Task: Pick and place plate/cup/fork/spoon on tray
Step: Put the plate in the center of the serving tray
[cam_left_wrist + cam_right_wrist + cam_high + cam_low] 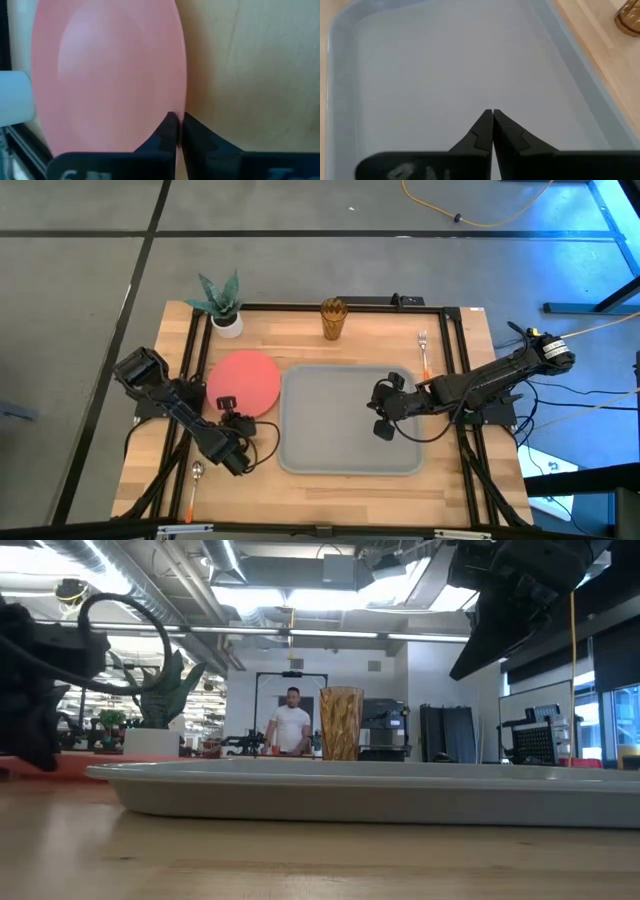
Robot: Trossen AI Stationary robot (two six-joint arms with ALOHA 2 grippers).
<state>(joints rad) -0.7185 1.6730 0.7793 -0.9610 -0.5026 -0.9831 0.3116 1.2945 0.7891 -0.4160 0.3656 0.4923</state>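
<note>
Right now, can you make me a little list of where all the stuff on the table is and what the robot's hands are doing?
tray: grey, middle of the table, nothing lying on it
plate: on the wood, beside the tray's left edge
cup: upright, behind the tray
fork: on the wood near the tray's back right corner
spoon: on the wood at the front left
left hand: fingers pinched on the plate's rim
right hand: shut, holding nothing, above the tray
</note>
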